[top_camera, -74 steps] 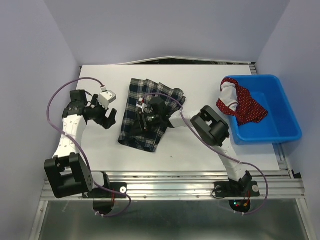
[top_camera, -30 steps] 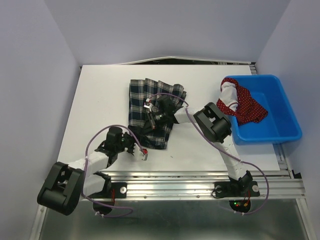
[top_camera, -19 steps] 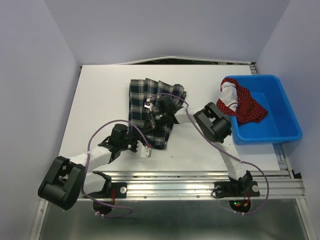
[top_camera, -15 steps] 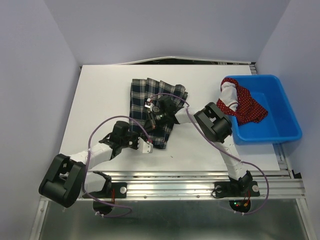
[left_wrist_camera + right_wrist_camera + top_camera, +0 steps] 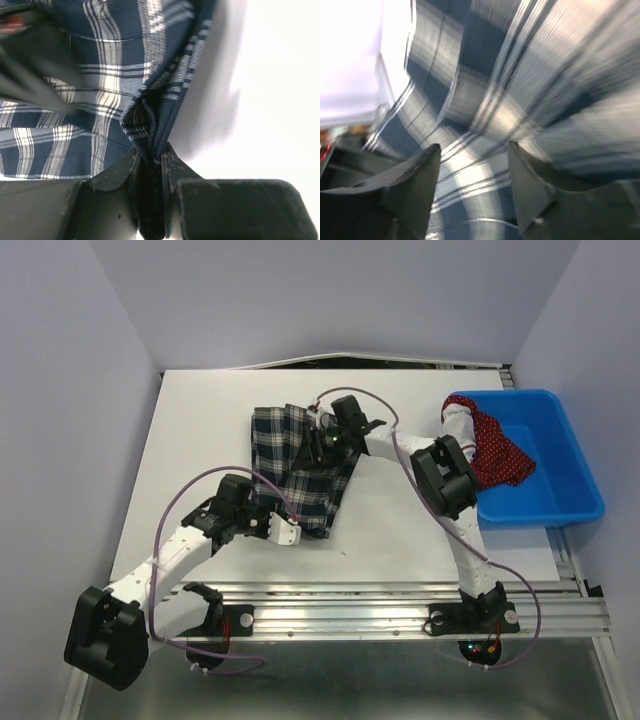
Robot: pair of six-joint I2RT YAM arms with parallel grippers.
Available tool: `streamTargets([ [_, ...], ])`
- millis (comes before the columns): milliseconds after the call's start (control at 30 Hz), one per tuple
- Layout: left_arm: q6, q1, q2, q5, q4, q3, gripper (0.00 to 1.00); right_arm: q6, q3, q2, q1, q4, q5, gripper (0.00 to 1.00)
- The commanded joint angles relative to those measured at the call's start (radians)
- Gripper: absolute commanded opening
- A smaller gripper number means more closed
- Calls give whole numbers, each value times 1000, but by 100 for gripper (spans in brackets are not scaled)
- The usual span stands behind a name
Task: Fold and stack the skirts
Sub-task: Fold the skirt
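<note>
On table (image 5: 200,420) centre, plaid skirt (image 5: 300,470) lies spread but not flat: pleats rumpled, near edge bunched, no clean fold visible. L gripper (image 5: 287,532) sits at skirt's near corner. Its wrist view shows the fingers clamped tight on a pinched ridge of plaid cloth, w/ cloth running up from between them. R gripper (image 5: 325,440) is over skirt's far end. Its fingers stand apart w/ plaid cloth showing across the gap. That view is blurred, so contact w/ cloth cannot be confirmed. Red dotted skirt (image 5: 490,450) is in blue bin (image 5: 560,455) at table's right, heaped, part draped over bin's left rim, well apart from plaid skirt, w/ no gripper near it. Assessment: task at early stage. Plaid skirt is being gripped for what looks like a first fold, fold not yet made. Outstanding: complete and flatten plaid fold; take red skirt out of bin, spread and fold it; stack the two. Nothing stacked so far.
</note>
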Motion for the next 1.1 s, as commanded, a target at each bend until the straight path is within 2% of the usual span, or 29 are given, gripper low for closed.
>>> streamTargets([
  [0,-1,-10,-76,88,-246,75,0,-219,214,-9,-60,-125,163,66],
  [67,-4,-12,-102,113,-323,99,0,-255,273,8,-70,-135,207,67],
  [200,-9,-18,-124,146,-438,166,0,-284,434,62,-70,-127,224,81],
  [267,-25,-18,-124,156,-456,189,0,-293,465,91,-70,-116,206,81],
  [333,-50,-18,-119,168,-485,221,0,-234,476,100,-60,-77,122,75],
  [433,-96,-18,-108,168,-486,249,0,-21,399,93,-51,98,-83,66],
  [533,-128,-18,-99,166,-490,272,0,169,183,55,-27,369,-159,64],
  [600,-145,-18,-88,166,-495,299,0,173,46,47,-8,468,-176,61],
  [800,-207,-18,-52,173,-522,404,0,-47,-124,68,73,313,-74,55],
  [1067,-220,-18,-25,182,-555,491,0,-173,-193,-19,105,200,22,55],
])
